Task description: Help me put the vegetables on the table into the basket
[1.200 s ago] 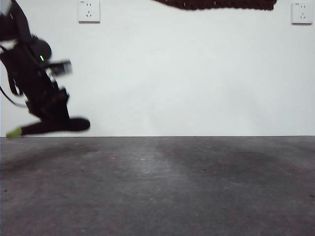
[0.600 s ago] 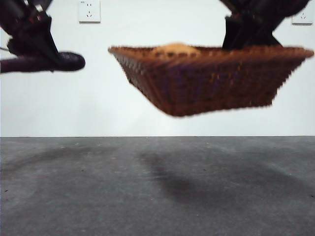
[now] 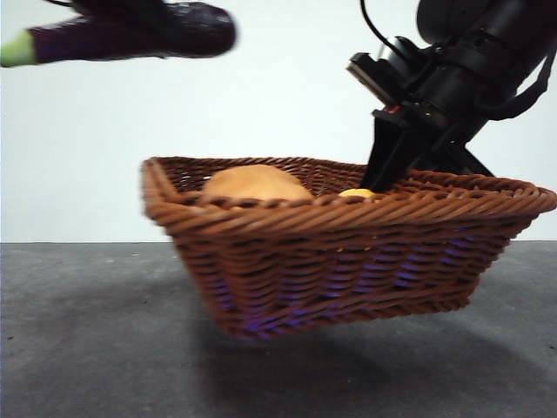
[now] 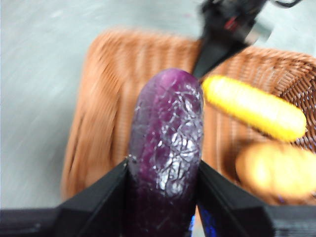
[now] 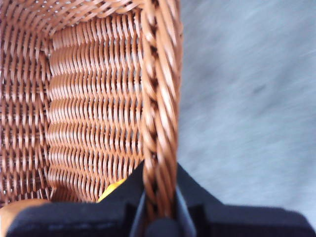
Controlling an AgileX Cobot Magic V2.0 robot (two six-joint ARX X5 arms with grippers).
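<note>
My left gripper (image 4: 163, 182) is shut on the dark purple eggplant (image 4: 168, 148) and holds it high above the near left part of the basket (image 4: 94, 123); in the front view the eggplant (image 3: 130, 33) lies level at the top left, its green stem pointing left. My right gripper (image 5: 159, 197) is shut on the basket's braided rim (image 5: 158, 113) and holds the basket (image 3: 348, 261) tilted, low over the table (image 3: 87, 348). The right arm (image 3: 452, 78) comes in from the top right. The potato-like oval (image 3: 254, 185) and the bumpy yellow vegetable (image 4: 254, 108) lie in the basket.
A white wall (image 3: 287, 104) stands behind the dark grey table. The basket's shadow (image 3: 348, 366) lies on the table under it.
The basket has come down from mid-air and nearer the camera, now low over the table. The eggplant has moved up and right, over the basket's left side.
</note>
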